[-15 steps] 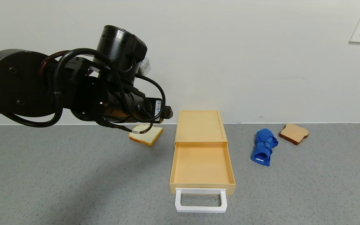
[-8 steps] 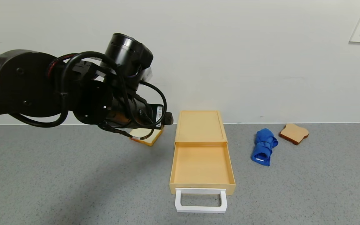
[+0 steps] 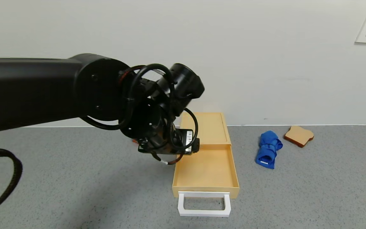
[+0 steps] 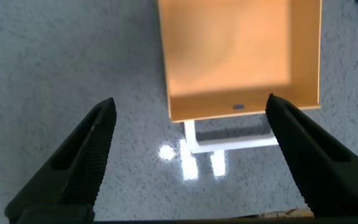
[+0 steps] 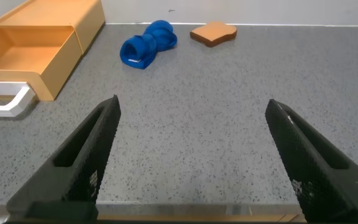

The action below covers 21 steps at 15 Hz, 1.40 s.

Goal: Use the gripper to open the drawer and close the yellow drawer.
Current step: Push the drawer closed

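The pale yellow drawer (image 3: 205, 167) stands pulled out of its flat yellow case (image 3: 203, 127), and its white loop handle (image 3: 204, 203) points toward me. My left gripper (image 3: 196, 147) hangs above the tray's near left corner, by the handle. In the left wrist view the gripper (image 4: 191, 99) is open and empty, and between its fingers I see the drawer (image 4: 229, 50) and handle (image 4: 229, 142). My right gripper (image 5: 194, 101) is open and empty, well above the table to the drawer's right. It is out of the head view.
A rolled blue cloth (image 3: 268, 149) and a brown bread slice (image 3: 299, 135) lie to the right of the drawer, near the wall. Both also show in the right wrist view, cloth (image 5: 146, 48) and bread (image 5: 213, 32). The grey table has free room in front.
My left arm has swung right and down, from beside the case to over the drawer's near left corner. It now hides the pale bread slice. The drawer has not moved.
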Tool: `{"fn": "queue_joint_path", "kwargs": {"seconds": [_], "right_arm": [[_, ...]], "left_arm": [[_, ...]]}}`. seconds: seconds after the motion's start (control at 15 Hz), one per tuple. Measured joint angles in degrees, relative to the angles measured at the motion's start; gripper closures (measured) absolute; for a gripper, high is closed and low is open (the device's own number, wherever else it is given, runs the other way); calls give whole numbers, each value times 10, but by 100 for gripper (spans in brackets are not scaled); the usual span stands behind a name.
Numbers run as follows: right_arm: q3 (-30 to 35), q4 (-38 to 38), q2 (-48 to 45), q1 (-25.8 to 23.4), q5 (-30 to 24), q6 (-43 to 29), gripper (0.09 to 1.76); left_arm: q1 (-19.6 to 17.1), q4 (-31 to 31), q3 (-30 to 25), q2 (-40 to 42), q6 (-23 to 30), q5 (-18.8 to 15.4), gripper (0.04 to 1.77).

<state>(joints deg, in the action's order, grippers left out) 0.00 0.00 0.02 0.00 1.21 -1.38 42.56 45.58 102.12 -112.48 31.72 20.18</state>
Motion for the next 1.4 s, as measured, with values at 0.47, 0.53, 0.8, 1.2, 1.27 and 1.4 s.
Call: {"fn": "queue_joint_path", "kwargs": {"seconds": [0.47, 0.53, 0.8, 1.2, 1.27, 1.4], "right_arm": [[0, 0, 0, 0, 0, 0, 14], [0, 0, 0, 0, 0, 0, 14], [0, 0, 0, 0, 0, 0, 14], [0, 0, 0, 0, 0, 0, 14], [0, 0, 0, 0, 0, 0, 14], [0, 0, 0, 0, 0, 0, 14]], "left_arm": [[62, 9, 9, -63, 25, -70, 8], [68, 9, 10, -71, 29, -72, 8], [91, 58, 38, -104, 68, -93, 8], [111, 60, 66, -162, 111, -103, 8], [112, 62, 77, -173, 120, -103, 8], [114, 61, 94, -193, 136, -101, 8]]}}
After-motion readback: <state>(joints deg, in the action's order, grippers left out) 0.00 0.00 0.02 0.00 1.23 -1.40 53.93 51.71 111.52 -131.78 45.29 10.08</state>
